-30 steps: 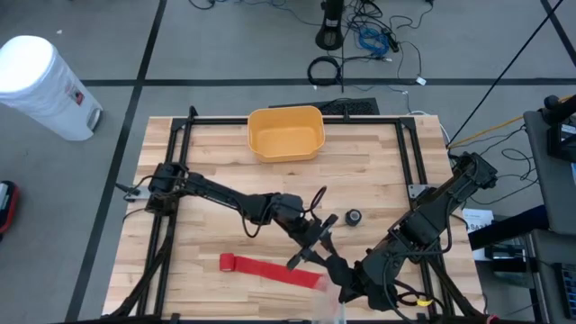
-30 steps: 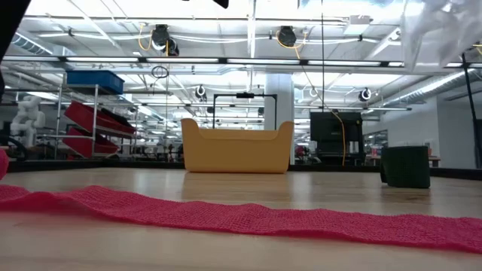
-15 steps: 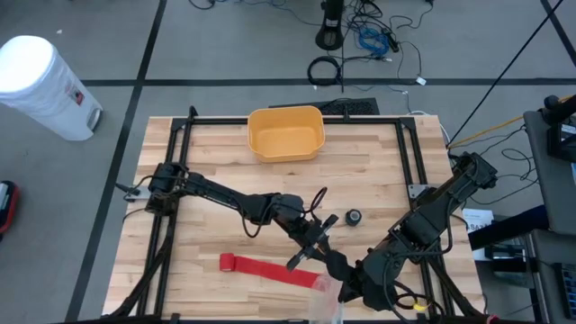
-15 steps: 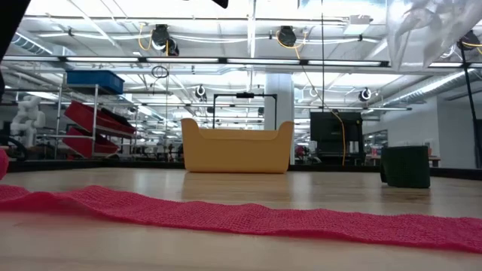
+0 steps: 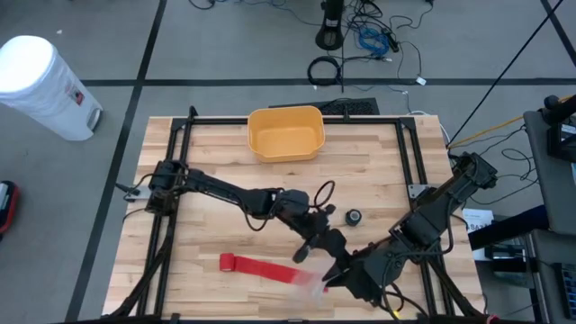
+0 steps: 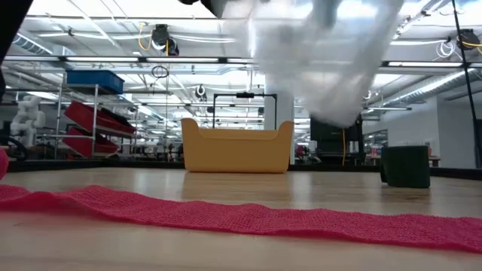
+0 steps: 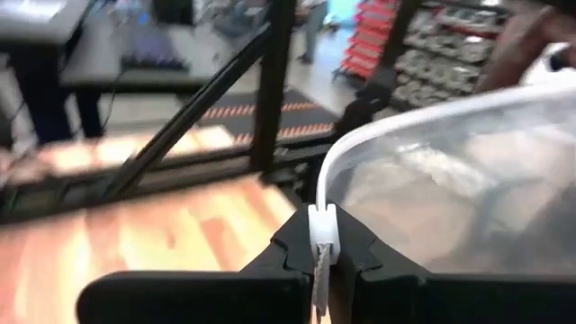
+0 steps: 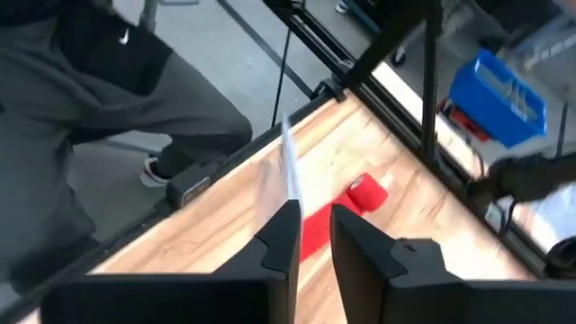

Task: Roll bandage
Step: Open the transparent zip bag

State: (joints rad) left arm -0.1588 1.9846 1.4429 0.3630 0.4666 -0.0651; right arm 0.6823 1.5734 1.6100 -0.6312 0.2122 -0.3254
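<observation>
Plastic bag (image 6: 324, 53) swung inward | left wrist: left jaws pinch rim

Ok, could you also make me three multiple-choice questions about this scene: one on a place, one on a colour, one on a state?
1. Where does the yellow bin stand?
A. on the table, near the edge away from the bandage
B. on the bandage
C. on the floor

2. What colour is the bandage?
A. blue
B. red
C. white

3. What state is the left hand in?
A. open, empty
B. shut on the bandage
C. shut on the clear plastic bag

Answers: 1 A, the high view shows the bin there; 2 B, the strip is red; 3 C, the left wrist view shows the bag's edge pinched.
</observation>
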